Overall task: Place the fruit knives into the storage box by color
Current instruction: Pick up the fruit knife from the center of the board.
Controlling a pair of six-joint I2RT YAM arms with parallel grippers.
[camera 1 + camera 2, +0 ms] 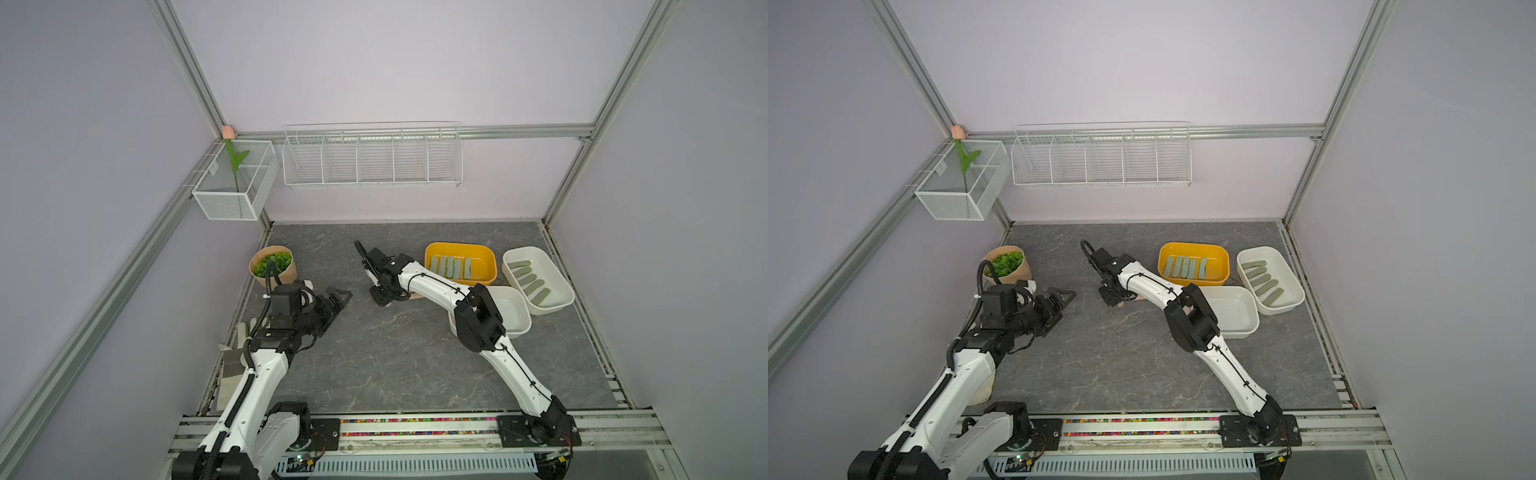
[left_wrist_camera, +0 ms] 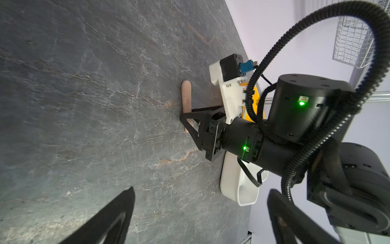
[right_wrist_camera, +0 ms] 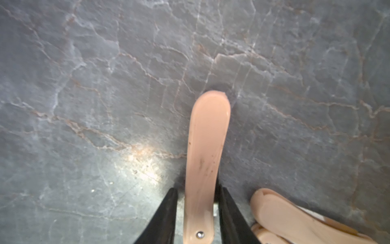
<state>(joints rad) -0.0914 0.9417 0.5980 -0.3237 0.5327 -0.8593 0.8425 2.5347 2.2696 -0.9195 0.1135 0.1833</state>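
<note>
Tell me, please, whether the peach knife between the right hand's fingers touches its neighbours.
Apart: the right wrist view shows a finger between the knife and its neighbours.

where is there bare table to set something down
Widest bare patch: the table between the two arms, toward the near rail. Another along the back wall, between the pot and the yellow bin. Crowded: the right side around the white bins, and the peach knives under the right arm.

Left arm [image 1: 266, 374] and right arm [image 1: 432, 286] in white shells with black joint housings, ribbed black conduit [image 1: 271, 272] on the left, thin black cable [image 1: 522, 370] along the right, black triangular claw fingers [image 2: 114, 219], green status lights [image 2: 301, 103]
</note>
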